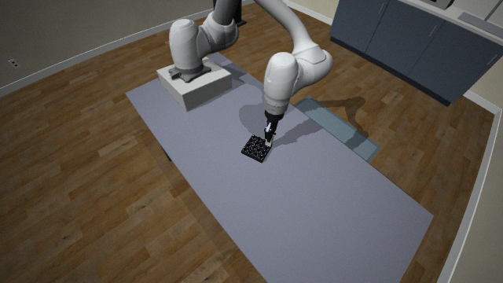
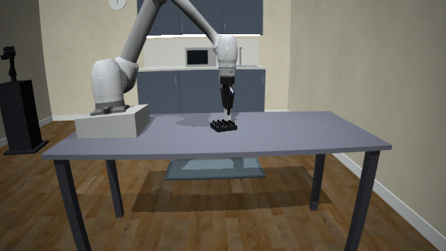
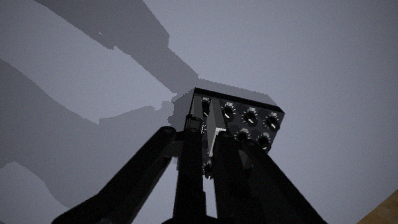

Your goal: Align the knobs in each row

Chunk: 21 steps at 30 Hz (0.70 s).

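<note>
The black knob box [image 1: 255, 150] [image 2: 223, 127] [image 3: 252, 116] stands on its feet on the grey table [image 1: 314, 204] [image 2: 296, 132]. My gripper [image 1: 269, 143] [image 2: 228, 118] [image 3: 203, 109] points straight down over the box's right edge as the top camera sees it. Its fingers stand narrow around one knob there, which they mostly hide. I cannot read which knob it is. In the wrist view several other knobs [image 3: 249, 117] show beside the fingers, with their white lines too small to read. The socket side is not clear in any view.
The arm's pale base block [image 1: 194, 84] [image 2: 111, 122] stands at the table's far left end. A blue-green mat [image 1: 338, 127] [image 2: 214, 169] lies on the floor beside the table. Dark cabinets [image 1: 413, 43] line the wall.
</note>
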Each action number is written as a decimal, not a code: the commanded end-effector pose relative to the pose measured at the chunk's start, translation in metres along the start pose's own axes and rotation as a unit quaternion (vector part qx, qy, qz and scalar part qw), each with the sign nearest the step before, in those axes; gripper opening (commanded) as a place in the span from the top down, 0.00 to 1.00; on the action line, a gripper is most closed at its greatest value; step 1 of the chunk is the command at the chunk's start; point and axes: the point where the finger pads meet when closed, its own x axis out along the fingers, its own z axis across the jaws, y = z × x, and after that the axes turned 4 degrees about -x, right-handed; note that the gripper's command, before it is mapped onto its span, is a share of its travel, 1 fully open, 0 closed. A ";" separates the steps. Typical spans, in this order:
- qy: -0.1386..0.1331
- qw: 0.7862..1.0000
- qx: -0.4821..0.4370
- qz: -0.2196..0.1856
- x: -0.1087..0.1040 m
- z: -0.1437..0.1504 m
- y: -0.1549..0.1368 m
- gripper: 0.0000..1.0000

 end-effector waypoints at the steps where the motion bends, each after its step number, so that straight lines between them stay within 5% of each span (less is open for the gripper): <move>1: 0.000 1.000 0.000 0.000 0.000 0.000 0.000 0.95; 21: 0.000 1.000 0.015 0.000 0.000 0.000 0.000 0.95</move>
